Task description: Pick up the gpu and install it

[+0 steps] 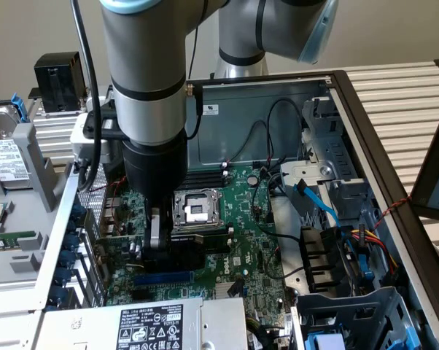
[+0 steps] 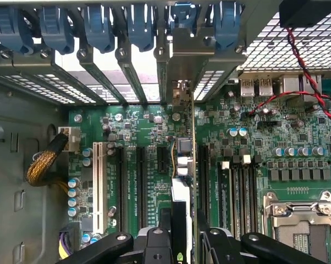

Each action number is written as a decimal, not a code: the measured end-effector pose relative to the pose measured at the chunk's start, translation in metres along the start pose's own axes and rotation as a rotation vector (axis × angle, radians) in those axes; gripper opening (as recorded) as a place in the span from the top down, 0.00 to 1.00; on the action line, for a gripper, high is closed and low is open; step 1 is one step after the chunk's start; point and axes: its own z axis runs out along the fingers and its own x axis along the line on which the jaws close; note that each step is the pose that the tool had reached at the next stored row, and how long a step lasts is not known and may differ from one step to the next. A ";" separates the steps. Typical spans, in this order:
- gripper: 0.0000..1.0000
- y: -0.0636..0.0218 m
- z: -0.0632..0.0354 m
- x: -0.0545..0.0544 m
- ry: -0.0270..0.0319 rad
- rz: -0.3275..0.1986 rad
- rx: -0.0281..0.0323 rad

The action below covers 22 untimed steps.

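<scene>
The gpu (image 2: 182,187) stands on edge between my fingers, seen from above in the wrist view: black shroud, thin green board edge, and a silver bracket (image 2: 183,52) reaching the case's rear slot openings. My gripper (image 2: 185,239) is shut on the gpu, with one finger (image 2: 154,245) on each side. The card sits in line with the black expansion slots (image 2: 139,187) of the motherboard (image 2: 297,159); I cannot tell how deep it sits. In the exterior view my gripper (image 1: 157,244) is low inside the case, and the gpu (image 1: 197,255) shows as a dark block just in front of the CPU socket (image 1: 194,208).
Blue slot latches (image 2: 99,27) line the rear wall. A white slot (image 2: 97,187) and a braided cable (image 2: 44,165) lie to one side, and red-black wires (image 2: 297,60) to the other. The power supply (image 1: 154,324), drive cage (image 1: 358,313) and blue cable (image 1: 321,204) crowd the case.
</scene>
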 end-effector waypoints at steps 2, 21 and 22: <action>0.73 0.0000 0.0005 0.000 0.0005 0.000 0.0001; 0.73 -0.0001 0.0025 -0.002 0.0107 0.001 0.0007; 0.73 -0.0001 0.0026 -0.002 0.0111 0.001 0.0007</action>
